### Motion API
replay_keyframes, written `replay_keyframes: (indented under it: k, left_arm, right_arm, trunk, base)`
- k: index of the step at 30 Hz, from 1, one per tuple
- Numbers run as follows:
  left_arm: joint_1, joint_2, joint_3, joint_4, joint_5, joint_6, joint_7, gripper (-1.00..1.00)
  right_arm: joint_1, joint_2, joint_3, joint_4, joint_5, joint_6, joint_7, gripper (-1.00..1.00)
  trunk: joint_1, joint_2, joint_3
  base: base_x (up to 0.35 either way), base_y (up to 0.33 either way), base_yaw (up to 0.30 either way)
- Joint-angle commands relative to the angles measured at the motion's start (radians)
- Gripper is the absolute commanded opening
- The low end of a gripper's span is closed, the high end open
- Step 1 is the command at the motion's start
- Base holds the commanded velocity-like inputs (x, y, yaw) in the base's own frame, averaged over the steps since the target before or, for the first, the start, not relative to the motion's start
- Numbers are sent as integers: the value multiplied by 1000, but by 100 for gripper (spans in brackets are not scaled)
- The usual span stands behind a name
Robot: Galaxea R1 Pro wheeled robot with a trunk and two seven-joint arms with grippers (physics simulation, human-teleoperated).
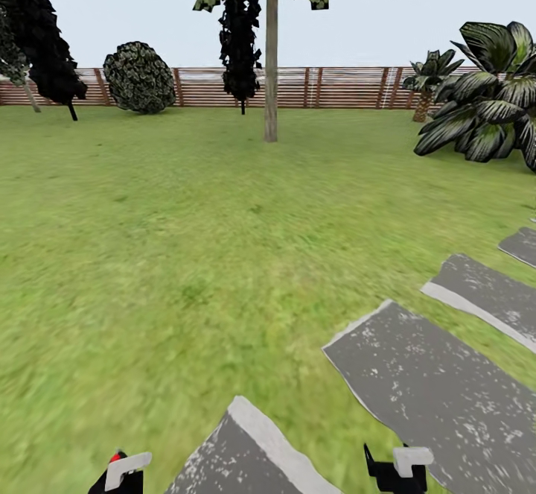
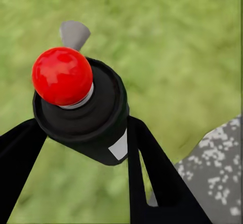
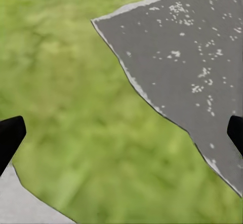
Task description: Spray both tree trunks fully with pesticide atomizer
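In the left wrist view, the pesticide atomizer is a dark bottle with a red ball cap, a grey nozzle and a small white label. My left gripper is shut on it, one black finger on each side. From the head camera this gripper sits at the bottom edge, over the lawn, with the red cap just showing. My right gripper is low on the right, and its wrist view shows it open and empty above grass and paving. One tree stands far ahead, its bare tree trunk rising near the fence.
Grey paving slabs run diagonally from bottom centre to the right. A brown slat fence closes the far side. Broad-leaved palms fill the right, with a round bush and black narrow trees at the back. Open lawn lies ahead.
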Motion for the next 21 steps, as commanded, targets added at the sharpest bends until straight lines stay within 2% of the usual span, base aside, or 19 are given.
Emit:
replay_keyframes:
  k: [1,21]
  left_arm:
    - [-1,0,4,1,-11,-3,4,-100]
    - [-1,0,4,6,-11,-3,4,-100]
  right_arm:
    - [-1,0,0,1,0,-3,0,100]
    - [-1,0,1,1,2,-2,-1,100]
  trunk:
    - [0,0,-1]
    - [0,0,-1]
  base:
    - [338,0,0]
    - [338,0,0]
